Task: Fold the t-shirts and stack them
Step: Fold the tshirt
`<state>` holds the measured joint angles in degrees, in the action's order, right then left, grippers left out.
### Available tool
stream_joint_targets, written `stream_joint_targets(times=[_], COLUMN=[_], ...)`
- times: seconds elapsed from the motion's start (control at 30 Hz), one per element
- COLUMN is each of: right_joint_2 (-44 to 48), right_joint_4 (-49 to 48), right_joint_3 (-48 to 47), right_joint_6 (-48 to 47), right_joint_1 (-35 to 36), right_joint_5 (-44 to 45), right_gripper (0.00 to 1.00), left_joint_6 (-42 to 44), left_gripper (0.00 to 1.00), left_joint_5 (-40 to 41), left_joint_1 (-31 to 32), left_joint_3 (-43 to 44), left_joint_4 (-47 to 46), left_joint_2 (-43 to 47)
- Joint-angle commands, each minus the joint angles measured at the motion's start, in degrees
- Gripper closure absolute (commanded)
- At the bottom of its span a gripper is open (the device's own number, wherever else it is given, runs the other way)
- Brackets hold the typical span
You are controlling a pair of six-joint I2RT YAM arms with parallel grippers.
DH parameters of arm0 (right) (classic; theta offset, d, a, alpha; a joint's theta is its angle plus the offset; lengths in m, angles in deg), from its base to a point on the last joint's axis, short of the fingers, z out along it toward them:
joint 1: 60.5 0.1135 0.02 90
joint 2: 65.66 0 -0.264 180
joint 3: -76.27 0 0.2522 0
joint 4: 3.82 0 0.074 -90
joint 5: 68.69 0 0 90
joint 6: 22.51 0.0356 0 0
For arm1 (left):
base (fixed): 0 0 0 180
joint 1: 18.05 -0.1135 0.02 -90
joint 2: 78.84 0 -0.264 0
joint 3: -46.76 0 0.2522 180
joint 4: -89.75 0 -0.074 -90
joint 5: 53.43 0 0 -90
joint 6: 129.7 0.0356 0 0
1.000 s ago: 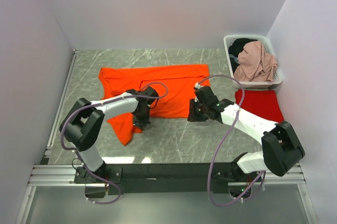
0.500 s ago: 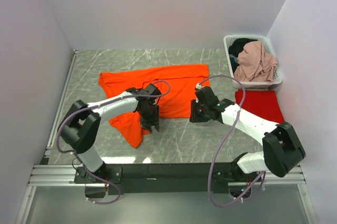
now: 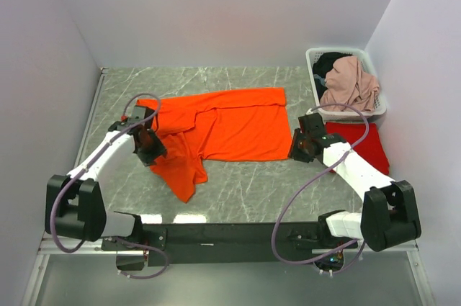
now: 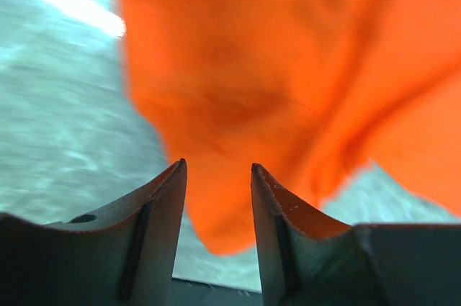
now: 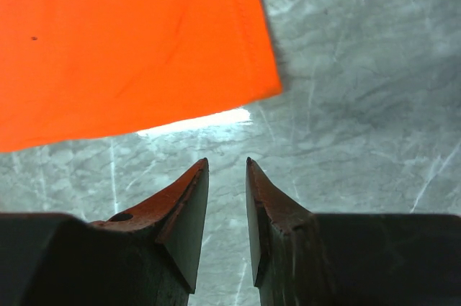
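Orange t-shirt (image 3: 238, 126), limp light cloth sprawled mid-desk (image 3: 252, 183) with its 7 o'clock part bunched, should drape and slide, so pinch hem corners or shoulder seams; left claw (image 4: 216, 169) at its 9 o'clock and right claw (image 5: 227, 163) at 3 o'clock stand apart, empty.

Right gripper (image 5: 226, 163): two dark fingers at 6 o'clock, tips slightly apart, nothing between them
Orange t-shirt (image 5: 122, 39): lying flat, fills 9 to 12 o'clock, stitched hem corner near centre
Grey marble table (image 5: 360, 83): 12 to 5 o'clock; bright glare strip (image 5: 194, 122) just below the hem
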<state>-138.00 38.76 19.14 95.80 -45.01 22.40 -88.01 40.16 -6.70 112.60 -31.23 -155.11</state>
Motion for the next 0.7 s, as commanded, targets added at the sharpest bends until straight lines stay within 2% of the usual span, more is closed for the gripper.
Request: stream_joint_targets(times=[0.0, 0.23, 0.67], right_joint_2=[1.0, -0.2, -0.9], right_joint_4=[-0.6, -2.4, -3.5], right_joint_3=[1.7, 3.8, 5.1], right_joint_6=[1.5, 2.4, 2.1], right_joint_1=[-2.2, -5.4, -6.5], right_joint_5=[0.3, -0.9, -2.5], right_gripper=[0.65, 0.66, 0.66], left_joint_6=[2.6, 4.8, 5.4], left_gripper=[0.54, 0.55, 0.58], left_joint_5=[4.7, 6.8, 5.1], left_joint_1=[-4.9, -8.5, -8.5], left_joint_3=[-1.3, -1.9, 0.6], left_joint_4=[-1.6, -4.2, -5.2], left_joint_2=[-1.1, -5.3, -8.5])
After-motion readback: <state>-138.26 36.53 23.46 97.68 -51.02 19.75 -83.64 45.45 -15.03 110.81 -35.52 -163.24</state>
